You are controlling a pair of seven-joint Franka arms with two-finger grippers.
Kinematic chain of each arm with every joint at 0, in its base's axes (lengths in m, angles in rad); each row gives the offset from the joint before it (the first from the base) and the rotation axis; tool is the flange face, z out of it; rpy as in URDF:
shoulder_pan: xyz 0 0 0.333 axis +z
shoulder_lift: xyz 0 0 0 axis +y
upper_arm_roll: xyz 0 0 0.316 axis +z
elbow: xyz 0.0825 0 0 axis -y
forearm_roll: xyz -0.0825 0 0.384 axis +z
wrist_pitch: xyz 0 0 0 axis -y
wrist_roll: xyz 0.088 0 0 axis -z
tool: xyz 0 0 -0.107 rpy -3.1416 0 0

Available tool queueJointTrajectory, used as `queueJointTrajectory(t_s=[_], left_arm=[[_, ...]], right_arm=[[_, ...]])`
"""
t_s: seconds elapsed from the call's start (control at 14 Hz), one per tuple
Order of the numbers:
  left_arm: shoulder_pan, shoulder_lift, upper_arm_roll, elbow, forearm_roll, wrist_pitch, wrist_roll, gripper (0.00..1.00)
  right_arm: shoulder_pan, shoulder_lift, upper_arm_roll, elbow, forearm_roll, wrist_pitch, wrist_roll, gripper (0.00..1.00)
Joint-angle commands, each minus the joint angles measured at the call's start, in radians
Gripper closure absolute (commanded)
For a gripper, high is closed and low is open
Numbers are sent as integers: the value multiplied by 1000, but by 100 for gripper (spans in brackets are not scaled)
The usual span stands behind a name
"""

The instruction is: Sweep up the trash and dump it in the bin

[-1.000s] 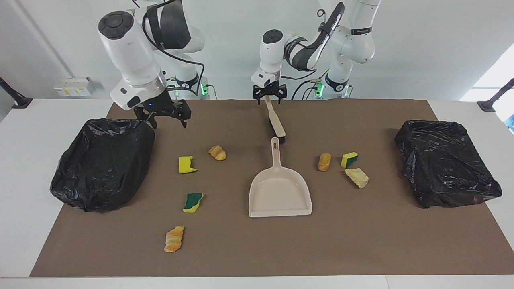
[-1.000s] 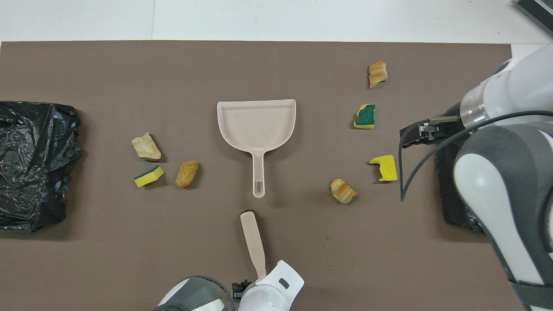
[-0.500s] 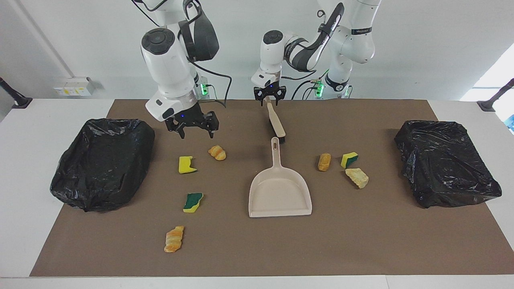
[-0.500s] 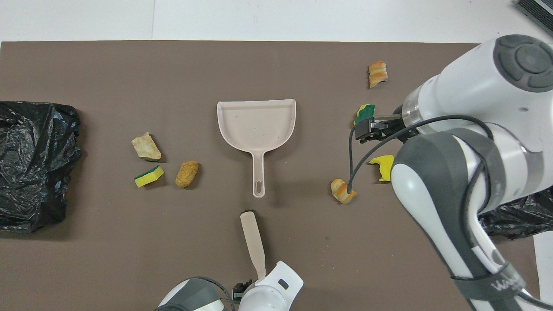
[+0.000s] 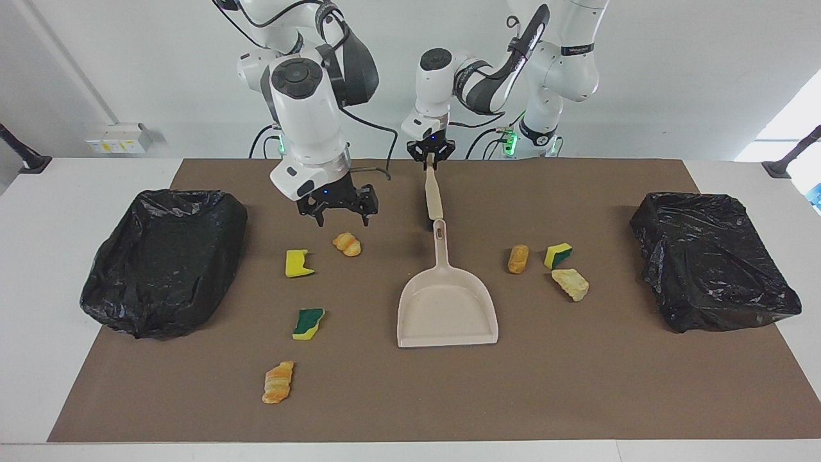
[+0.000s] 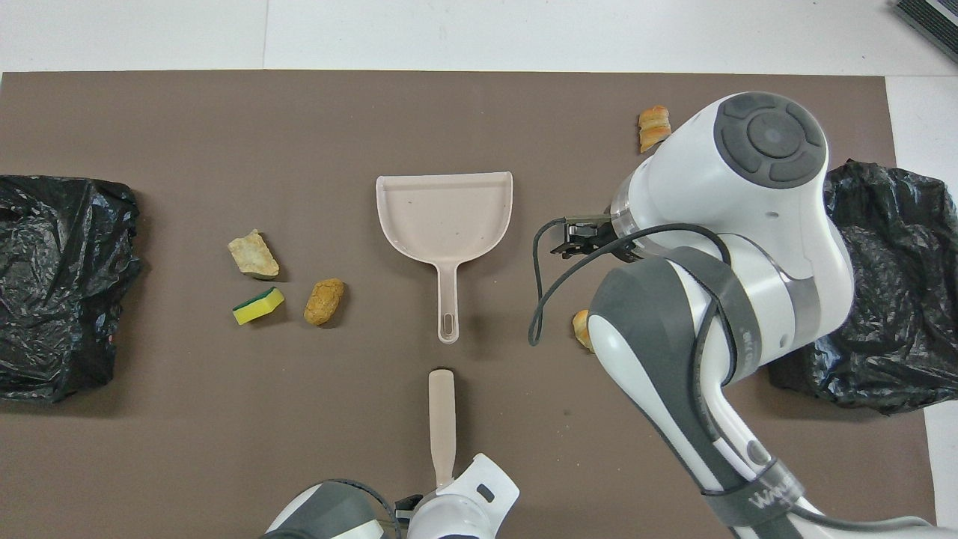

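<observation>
Trash lies on the brown mat: a yellow sponge chunk (image 5: pixel 298 263), a croissant piece (image 5: pixel 347 244), a green-topped sponge (image 5: pixel 308 323) and a second croissant (image 5: pixel 278 381) toward the right arm's end. A brown bread piece (image 5: pixel 517 258), a sponge (image 5: pixel 558 255) and a pale bread chunk (image 5: pixel 570 283) lie toward the left arm's end. The beige dustpan (image 5: pixel 447 308) sits mid-mat. My left gripper (image 5: pixel 431 156) is shut on the handle of the beige brush (image 5: pixel 435 199). My right gripper (image 5: pixel 343 217) is open and empty, in the air over bare mat between the dustpan and the green-topped sponge.
Two black bag-lined bins stand on the mat, one at the right arm's end (image 5: pixel 163 260) and one at the left arm's end (image 5: pixel 712 260). In the overhead view the right arm (image 6: pixel 718 247) covers two sponges and most of one croissant.
My right arm swung from over the bin at its end toward the middle of the mat. My left gripper closed on the brush handle and the brush turned in line with the dustpan handle.
</observation>
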Motion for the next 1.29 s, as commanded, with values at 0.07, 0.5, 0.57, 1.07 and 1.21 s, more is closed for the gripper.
queueJointTrajectory(t_s=[0.07,0.5,0.57,1.07,1.21], left_arm=[[110,-135,14,15,-11,-186,158,100],[435,-294,41,67,-10,-456,517,100],[499,-294,41,81,-7,-456,575,100],[952,-139,41,205,13,-289,1009,100],[975,-6,40,331,91,-289,1019,100]], right_arm=[[12,-13,3,-38,18,23,16,0],[75,-5,3,-80,17,134,130,0],[101,5,3,-81,15,157,162,0],[239,123,0,-84,-12,369,331,0],[283,169,1,-83,-90,415,401,0]])
